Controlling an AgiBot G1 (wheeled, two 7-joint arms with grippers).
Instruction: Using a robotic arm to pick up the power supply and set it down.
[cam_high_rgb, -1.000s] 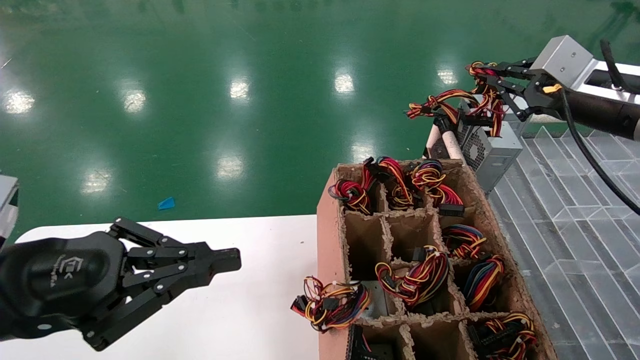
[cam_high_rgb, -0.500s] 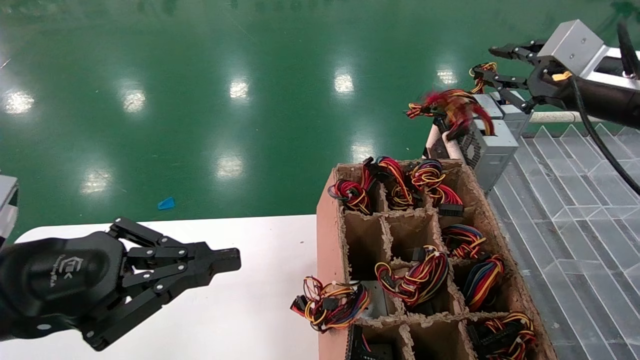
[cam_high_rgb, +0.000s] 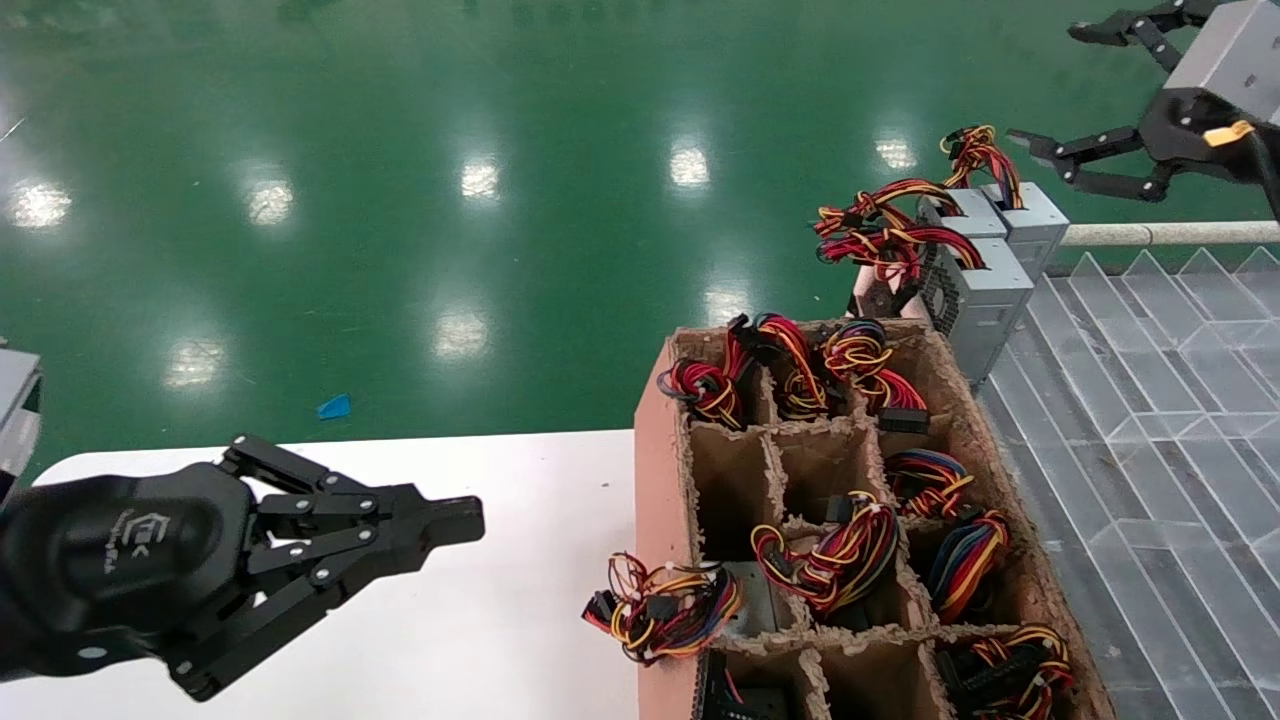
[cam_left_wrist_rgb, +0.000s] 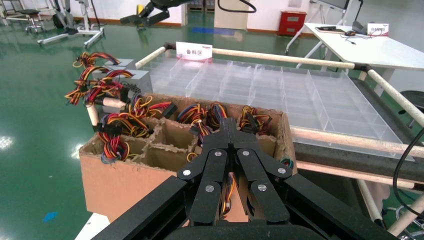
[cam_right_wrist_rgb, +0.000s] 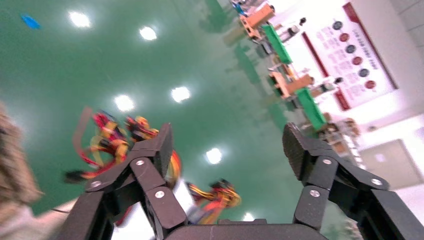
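Note:
The power supply (cam_high_rgb: 988, 288), a grey metal box with a perforated vent and a mostly red wire bundle (cam_high_rgb: 893, 246), rests at the far left corner of the clear divided tray (cam_high_rgb: 1130, 400). It leans against two similar grey boxes (cam_high_rgb: 1030, 214). My right gripper (cam_high_rgb: 1062, 88) hangs open above and to the right of it, holding nothing; its wrist view shows blurred wires (cam_right_wrist_rgb: 214, 196) below the spread fingers (cam_right_wrist_rgb: 161, 145). The left gripper (cam_high_rgb: 470, 520) is shut and empty over the white table (cam_high_rgb: 520, 640), also seen as a shut left gripper (cam_left_wrist_rgb: 227, 123) in its wrist view.
A brown cardboard box (cam_high_rgb: 660, 470) with compartments holding several wired units stands between the table and the tray. One wire bundle (cam_high_rgb: 665, 610) spills over its left side. A pale pipe rail (cam_high_rgb: 1160, 234) edges the tray. Green floor lies beyond.
The right gripper opened and let go of the wire bundle, then rose up and to the right. The power supply settled against the other boxes. The left arm stayed still.

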